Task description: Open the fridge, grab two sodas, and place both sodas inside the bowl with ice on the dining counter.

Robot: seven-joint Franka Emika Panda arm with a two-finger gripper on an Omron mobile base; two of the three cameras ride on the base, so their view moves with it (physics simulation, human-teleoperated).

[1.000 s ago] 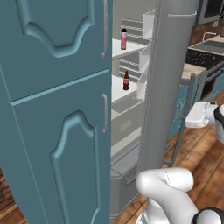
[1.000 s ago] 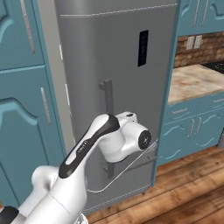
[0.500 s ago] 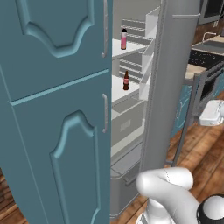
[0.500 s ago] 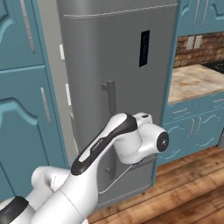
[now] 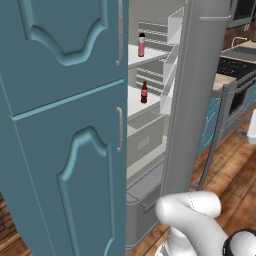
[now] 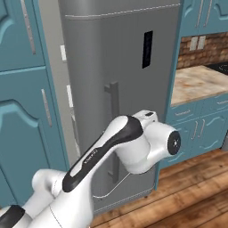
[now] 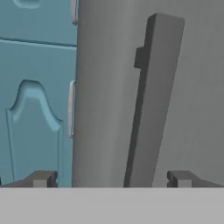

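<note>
The grey fridge (image 6: 111, 53) stands with its door (image 5: 195, 90) swung partly open. On its white shelves I see the two sodas: the pink one (image 5: 141, 45) on the upper shelf and the dark reddish-brown one (image 5: 144, 93) a shelf lower. My gripper (image 7: 111, 179) is open in front of the door's outer face. The long vertical handle (image 7: 151, 100) rises between the two fingertips (image 7: 41, 178), which hold nothing. My arm (image 6: 133, 147) reaches across the door below the black display panel (image 6: 148, 49). The bowl with ice and the dining counter are out of view.
A tall teal cabinet (image 5: 65, 125) stands close on the left of the fridge opening. A stove (image 5: 235, 85) lies beyond the door. To the fridge's right, a beige countertop (image 6: 196, 82) tops teal cabinets. The floor (image 6: 196, 191) is wood.
My arm has swung further right and toward the camera in the right base view, and the hand has slid toward the right edge of the left base view. The gripper has opened.
</note>
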